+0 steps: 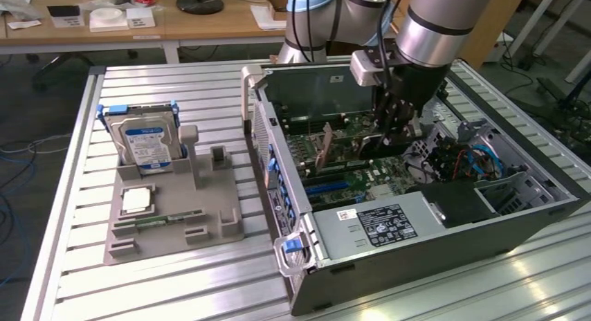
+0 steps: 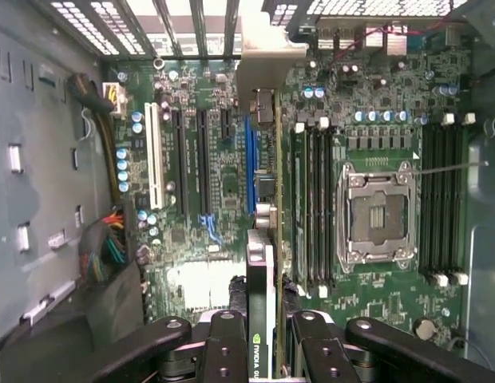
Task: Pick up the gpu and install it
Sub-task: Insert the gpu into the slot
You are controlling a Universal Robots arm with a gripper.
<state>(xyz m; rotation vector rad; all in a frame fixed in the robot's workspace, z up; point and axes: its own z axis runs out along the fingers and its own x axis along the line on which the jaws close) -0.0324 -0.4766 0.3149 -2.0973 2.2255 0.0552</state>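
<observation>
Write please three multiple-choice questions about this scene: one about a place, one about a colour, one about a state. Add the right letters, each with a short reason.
1. Where is the gpu?
A) in the grey holder
B) inside the open computer case, over the motherboard
C) lying on the hard drive

2. What colour is the hard drive's label?
A) red
B) yellow
C) blue

3. What is the hand doing?
A) gripping the gpu
B) hanging open and empty
C) holding the hard drive

Answers:
1 B: the wrist view shows the card edge-on above the motherboard.
2 C: the silver drive standing in the grey holder carries a blue label.
3 A: the card sits between the hand's fingers.
</observation>
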